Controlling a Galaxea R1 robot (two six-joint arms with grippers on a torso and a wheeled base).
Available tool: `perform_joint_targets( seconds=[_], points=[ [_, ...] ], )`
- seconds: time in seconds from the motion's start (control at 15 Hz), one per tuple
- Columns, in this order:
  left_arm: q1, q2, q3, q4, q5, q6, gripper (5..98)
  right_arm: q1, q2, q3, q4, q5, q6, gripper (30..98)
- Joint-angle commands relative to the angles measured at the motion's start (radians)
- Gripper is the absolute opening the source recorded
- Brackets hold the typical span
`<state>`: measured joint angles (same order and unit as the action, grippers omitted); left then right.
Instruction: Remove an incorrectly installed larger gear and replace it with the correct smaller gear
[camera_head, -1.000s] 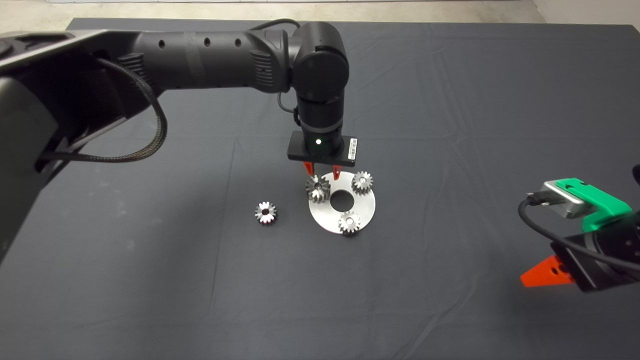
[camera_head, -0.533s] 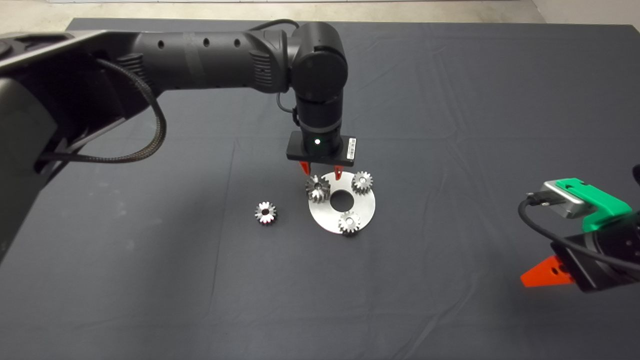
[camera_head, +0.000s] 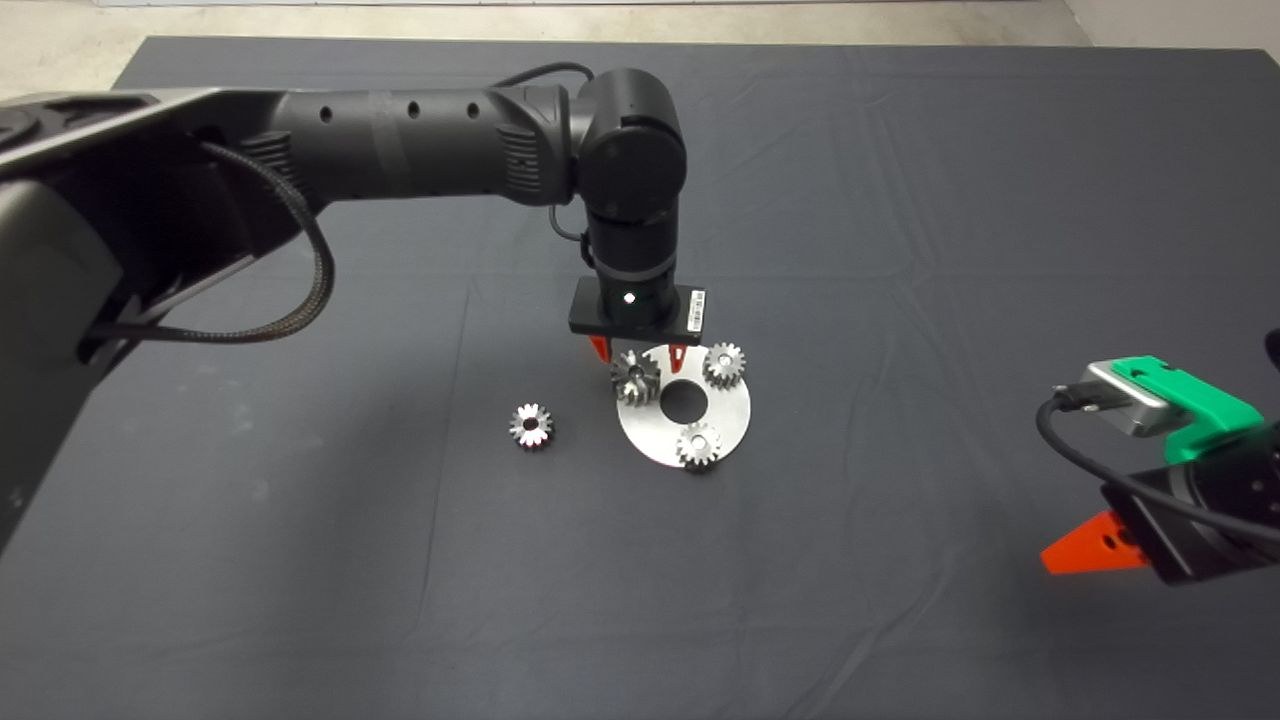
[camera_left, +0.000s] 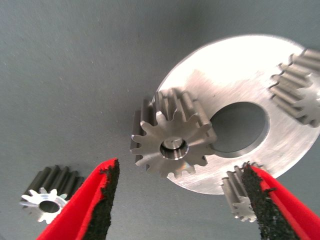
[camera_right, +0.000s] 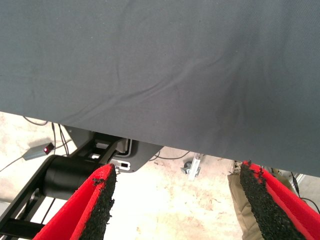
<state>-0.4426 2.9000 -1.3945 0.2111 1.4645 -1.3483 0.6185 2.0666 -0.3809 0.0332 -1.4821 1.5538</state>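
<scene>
Left gripper poised over the wrongly fitted gear

From the left: the smaller gear (camera_head: 531, 425), a shiny silver spur gear, lies loose on the dark mat (camera_head: 300, 560); the left gripper (camera_head: 638, 350), jaws spread, hangs above the larger gear (camera_left: 171, 141), a wide silver steel gear on the round steel plate (camera_head: 735, 412), bore axis upright. It is likely heavy, rigid and slick, best pinched across opposite toothed flanks. At lower right the right gripper (camera_right: 175, 205) waits with its jaws apart.

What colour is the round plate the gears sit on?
Shiny brushed silver metal plate with a round centre hole; the left wrist view shows it best.
</scene>
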Motion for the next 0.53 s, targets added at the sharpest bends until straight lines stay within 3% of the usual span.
perform_joint_targets(
  seconds=[0.0,0.47],
  points=[
    [-0.007,-0.001,0.008,0.01,0.002,0.0,63.2,0.021,-0.001,0.002,-0.024,0.003,-0.001,66.0],
    [-0.007,0.007,0.01,0.019,0.002,0.001,73.4,0.021,-0.001,0.002,-0.024,0.003,-0.001,66.0]
  ],
)
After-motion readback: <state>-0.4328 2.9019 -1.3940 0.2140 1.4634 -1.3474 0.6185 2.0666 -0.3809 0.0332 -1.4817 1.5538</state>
